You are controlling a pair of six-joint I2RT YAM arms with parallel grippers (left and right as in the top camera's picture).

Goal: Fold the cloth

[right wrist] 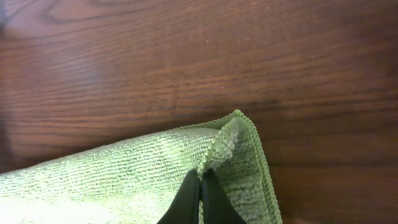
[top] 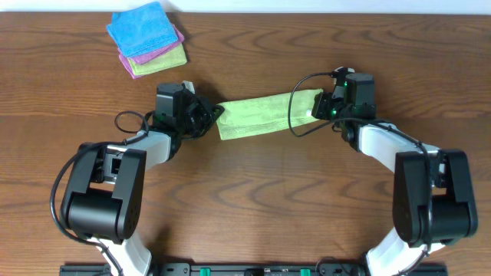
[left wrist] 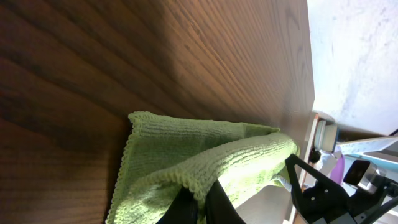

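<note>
Closest to my wrist cameras, black fingertips are pressed together on the lime-green cloth (top: 265, 113): the left gripper (left wrist: 198, 198) is pinching its left end, and the right gripper (right wrist: 200, 185) is pinching the hem at its right corner. I see the cloth as a narrow folded strip stretched between them across the middle of the wooden desk (top: 307, 199). Well apart, at the far left, sits a stack of folded cloths (top: 147, 38), blue on top.

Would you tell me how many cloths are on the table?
5: lime-green cloth lies between left hand and right hand; blue cloth, two pink-purple cloths and green cloth sit stacked at the far-left corner. Others may hide underneath.
</note>
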